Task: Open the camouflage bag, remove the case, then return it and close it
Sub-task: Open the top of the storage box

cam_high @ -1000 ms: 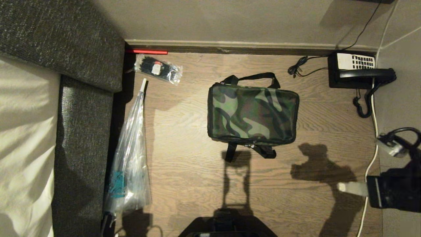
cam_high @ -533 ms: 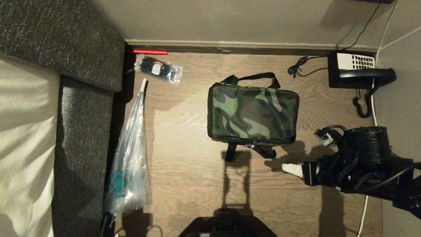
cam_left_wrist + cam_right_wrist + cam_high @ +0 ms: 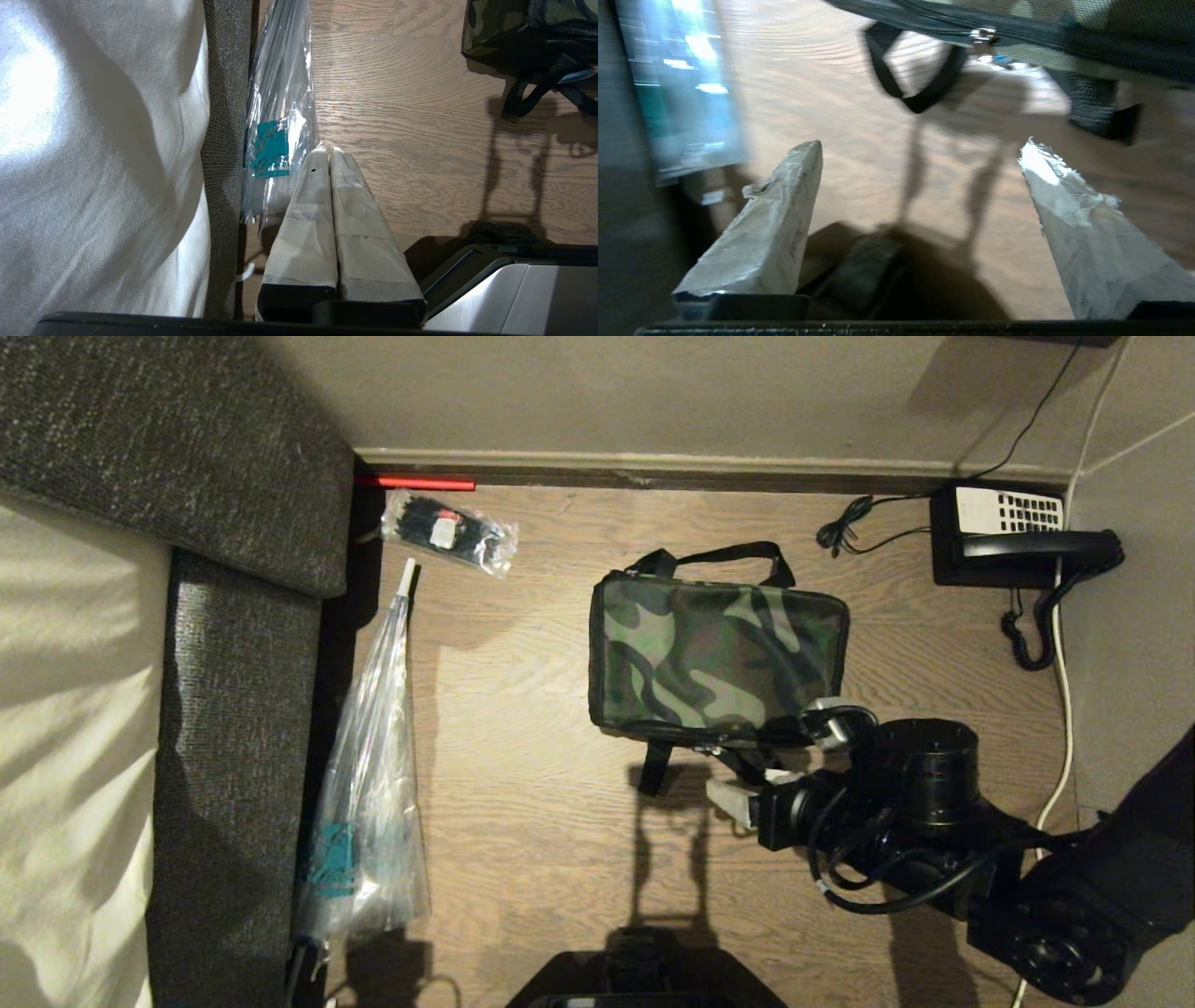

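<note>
Right gripper swung in from the right edge, fingers spread wide, empty, just below the zipped camouflage bag; left gripper pinched closed.

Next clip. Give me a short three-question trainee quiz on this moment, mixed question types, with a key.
1. True or false: the camouflage bag lies zipped shut on the floor.
2. The right gripper is: A) shut on a strap, B) open and empty near the bag's near edge, C) inside the bag.
3. Which item stands in the far right corner by the wall?

Key:
1. True.
2. B.
3. The black telephone.

The left gripper is parked beside the clear plastic sleeve.
</note>
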